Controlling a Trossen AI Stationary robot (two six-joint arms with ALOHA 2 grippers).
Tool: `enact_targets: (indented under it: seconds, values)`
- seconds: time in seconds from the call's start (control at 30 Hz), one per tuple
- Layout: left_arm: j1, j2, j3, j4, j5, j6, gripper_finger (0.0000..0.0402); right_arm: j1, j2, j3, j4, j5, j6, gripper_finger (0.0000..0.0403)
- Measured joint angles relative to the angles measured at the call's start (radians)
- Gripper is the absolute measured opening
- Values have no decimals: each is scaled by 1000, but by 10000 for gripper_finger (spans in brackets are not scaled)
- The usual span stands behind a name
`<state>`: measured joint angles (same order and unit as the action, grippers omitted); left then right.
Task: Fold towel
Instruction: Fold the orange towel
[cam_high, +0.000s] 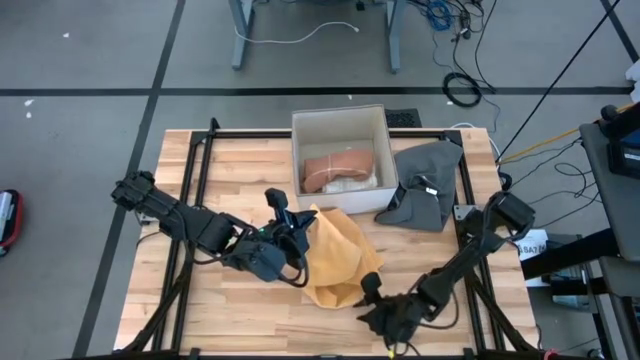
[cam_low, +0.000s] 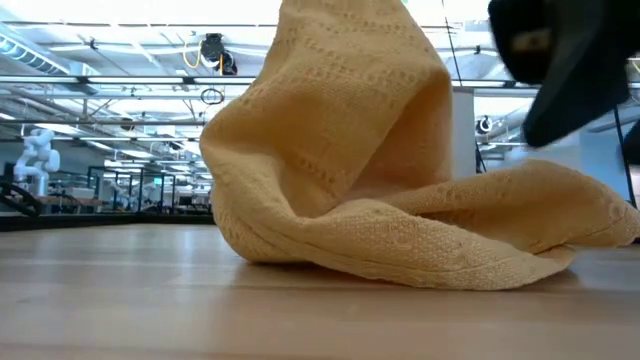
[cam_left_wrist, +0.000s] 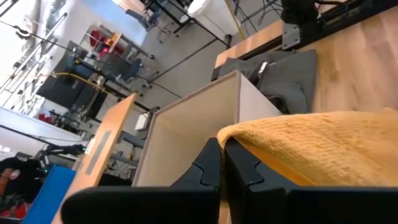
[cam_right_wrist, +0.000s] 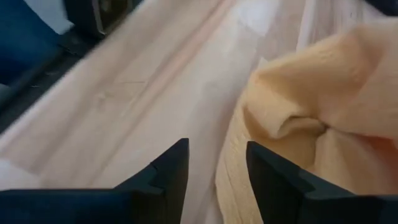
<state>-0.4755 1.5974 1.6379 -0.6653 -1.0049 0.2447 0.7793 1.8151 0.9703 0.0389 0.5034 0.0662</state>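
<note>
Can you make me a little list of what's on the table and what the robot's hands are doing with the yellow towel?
towel: yellow towel, crumpled, one corner lifted off the wooden table
left end effector: shut on the towel's raised corner
right end effector: open, beside the towel's near edge, holding nothing
box: white box at the far edge, folded cloth inside
other cloth: grey cloth beside the box
fold: not done yet

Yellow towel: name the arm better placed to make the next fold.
Probably left: the left gripper is shut on the yellow towel, lifting its edge. The right gripper is open beside the towel, holding nothing.
</note>
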Motion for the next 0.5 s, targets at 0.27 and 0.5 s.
enact_targets:
  seconds: [0.27, 0.5]
  values:
    - [0, 0, 0, 0, 1, 0, 0, -82, 75, 0, 49, -81, 0, 149]
    - [-3, 0, 0, -3, 1, -2, 0, -118, 117, 0, 101, -130, 31, 112]
